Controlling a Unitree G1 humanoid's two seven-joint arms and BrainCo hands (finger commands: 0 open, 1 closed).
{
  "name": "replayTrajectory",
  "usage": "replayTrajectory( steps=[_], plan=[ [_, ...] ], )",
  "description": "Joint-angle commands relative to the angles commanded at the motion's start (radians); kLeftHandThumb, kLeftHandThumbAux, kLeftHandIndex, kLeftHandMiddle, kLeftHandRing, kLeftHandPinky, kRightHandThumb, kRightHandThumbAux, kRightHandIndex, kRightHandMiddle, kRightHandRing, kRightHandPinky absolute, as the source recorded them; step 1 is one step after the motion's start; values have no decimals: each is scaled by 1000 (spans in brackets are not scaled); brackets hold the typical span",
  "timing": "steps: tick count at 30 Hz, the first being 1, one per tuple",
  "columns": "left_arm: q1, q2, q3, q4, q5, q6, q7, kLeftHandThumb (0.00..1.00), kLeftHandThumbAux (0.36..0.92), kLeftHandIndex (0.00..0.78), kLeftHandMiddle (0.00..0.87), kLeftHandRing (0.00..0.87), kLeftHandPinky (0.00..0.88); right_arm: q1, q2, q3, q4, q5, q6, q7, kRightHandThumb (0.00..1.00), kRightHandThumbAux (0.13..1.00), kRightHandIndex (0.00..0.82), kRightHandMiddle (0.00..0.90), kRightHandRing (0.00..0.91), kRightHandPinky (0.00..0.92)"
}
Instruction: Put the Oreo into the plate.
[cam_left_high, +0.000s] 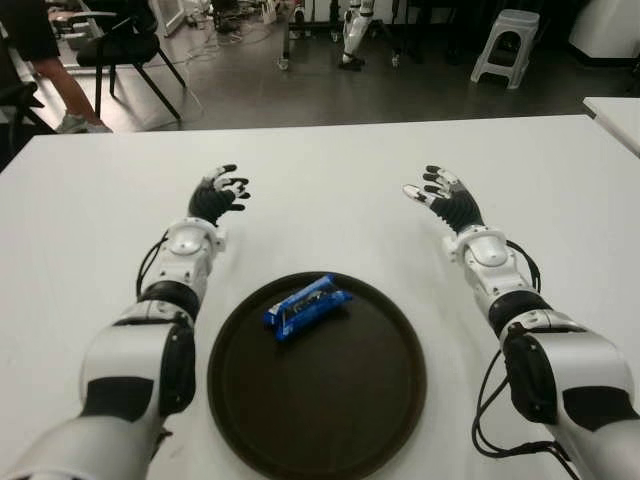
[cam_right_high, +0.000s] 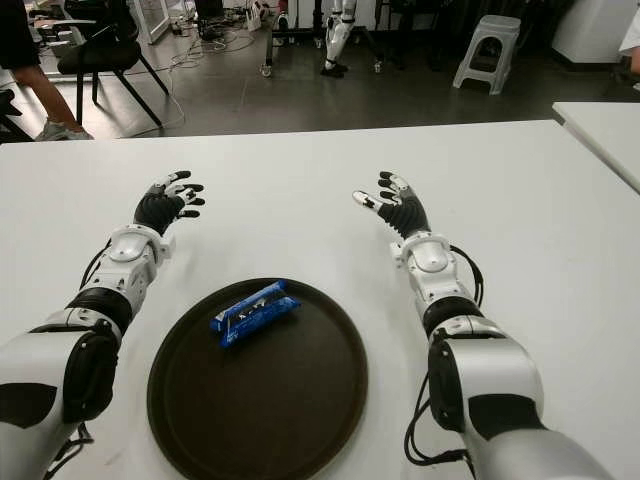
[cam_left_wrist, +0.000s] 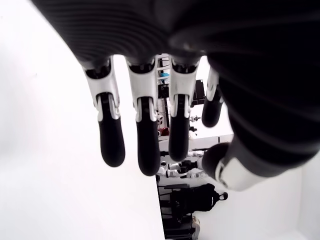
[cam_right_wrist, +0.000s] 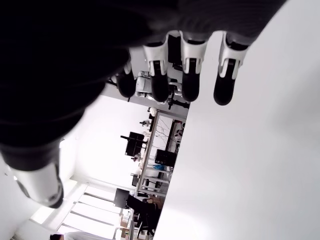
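Observation:
A blue Oreo pack (cam_left_high: 307, 306) lies inside the dark round plate (cam_left_high: 340, 410), near its far rim. The plate sits on the white table (cam_left_high: 330, 170) close to me, between my two arms. My left hand (cam_left_high: 222, 193) is stretched out over the table beyond the plate on the left, fingers spread and holding nothing. My right hand (cam_left_high: 440, 195) is held out the same way on the right, fingers spread and empty. Both wrist views show only extended fingers (cam_left_wrist: 142, 145) (cam_right_wrist: 185, 85) with nothing between them.
Beyond the table's far edge there is dark floor with a black chair (cam_left_high: 125, 50), a person's legs (cam_left_high: 70, 95) at the far left, a white stool (cam_left_high: 505, 45) and another robot's legs (cam_left_high: 355, 35). A second white table (cam_left_high: 615, 115) shows at the right.

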Motion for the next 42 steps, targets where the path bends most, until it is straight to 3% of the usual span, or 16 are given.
replayTrajectory(
  steps=[15, 23, 42],
  plan=[
    [2, 2, -10, -2, 3, -11, -7, 162, 694, 186, 297, 331, 378, -7, -17, -33, 7, 18, 47, 20, 138, 625, 213, 289, 278, 283],
    [4, 3, -10, -1, 2, -15, -11, 128, 660, 190, 312, 340, 385, -10, -24, -34, 8, 18, 64, 40, 58, 582, 230, 301, 309, 316],
    [2, 0, -13, 0, 6, -18, -4, 97, 662, 196, 305, 332, 380, -11, -25, -20, 4, 8, 54, 58, 29, 550, 234, 317, 344, 376]
  ],
)
